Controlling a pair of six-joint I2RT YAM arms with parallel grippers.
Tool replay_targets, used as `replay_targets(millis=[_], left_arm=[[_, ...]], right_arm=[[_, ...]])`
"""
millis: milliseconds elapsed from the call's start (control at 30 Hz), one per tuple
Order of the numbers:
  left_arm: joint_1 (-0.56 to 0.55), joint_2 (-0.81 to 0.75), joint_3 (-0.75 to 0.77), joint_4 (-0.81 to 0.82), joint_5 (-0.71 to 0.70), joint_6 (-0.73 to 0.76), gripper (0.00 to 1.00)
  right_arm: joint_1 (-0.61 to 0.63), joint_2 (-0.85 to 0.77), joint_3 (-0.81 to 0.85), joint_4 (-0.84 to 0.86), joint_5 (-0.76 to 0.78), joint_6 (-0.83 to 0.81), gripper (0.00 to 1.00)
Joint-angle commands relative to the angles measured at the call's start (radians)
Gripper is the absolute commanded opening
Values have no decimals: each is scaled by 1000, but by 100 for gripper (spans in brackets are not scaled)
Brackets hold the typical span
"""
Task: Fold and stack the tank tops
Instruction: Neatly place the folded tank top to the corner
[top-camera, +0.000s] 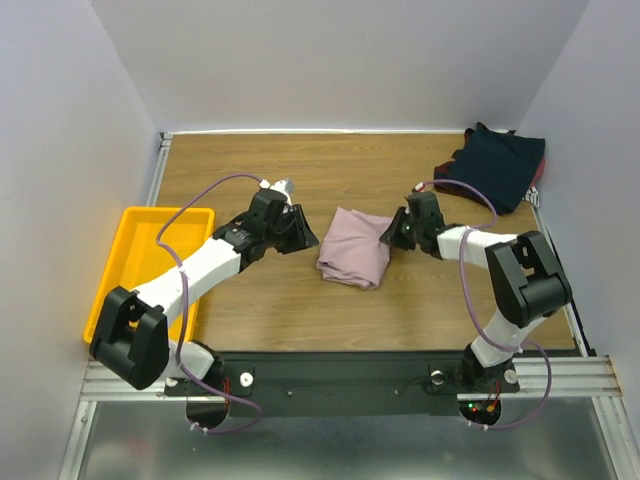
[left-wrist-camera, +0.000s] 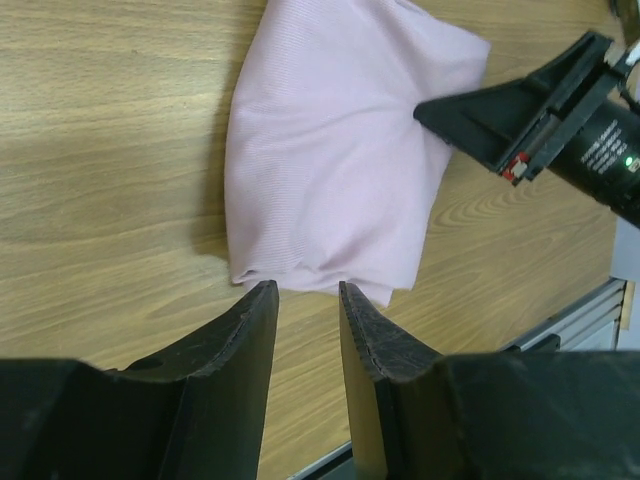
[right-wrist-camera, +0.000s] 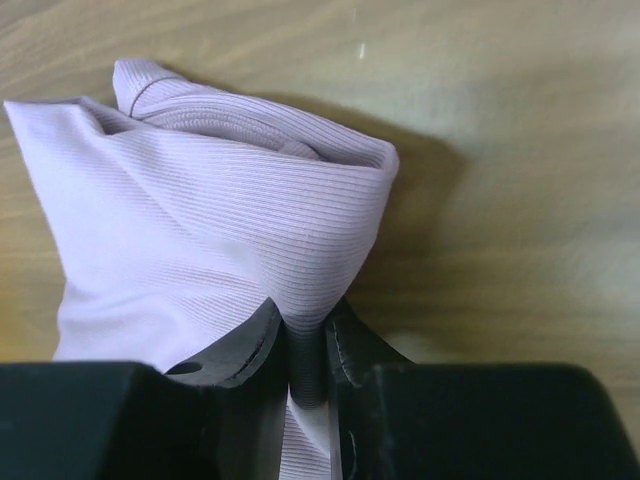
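Observation:
A folded dusty pink tank top (top-camera: 355, 258) lies mid-table; it also shows in the left wrist view (left-wrist-camera: 330, 150) and the right wrist view (right-wrist-camera: 200, 230). My right gripper (top-camera: 392, 232) is shut on its right edge, with cloth pinched between the fingers (right-wrist-camera: 305, 335). My left gripper (top-camera: 305, 235) is open and empty just left of the pink top, its tips (left-wrist-camera: 308, 292) held well above the table without touching the cloth. Dark navy tank tops with a maroon edge (top-camera: 495, 165) lie heaped at the far right corner.
A yellow plastic tray (top-camera: 130, 265) sits at the left edge of the wooden table (top-camera: 270, 310). White walls close in the table on three sides. A metal rail (top-camera: 350, 375) runs along the near edge.

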Motion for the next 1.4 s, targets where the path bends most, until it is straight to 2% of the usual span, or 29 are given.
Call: replay_targets(millis=[0,133,533,933,1367], left_arm=[[10,-40,1,16,28,34,42],[14,-34,11,13,36,41,41],[45,32,70,-4,66,86,41],[64,110,113,5,108,121,40],[68,215,189,7,134,138,39]], right_arm=[[2,32,122,-143,188,-176,21],[-15,89,283,-218,315,-364,18],[-130,343,685,-324,547,-682,17],[-222,419,918,-347,668,-879,17],[-311,518,1179,-360,682,-979,17]])
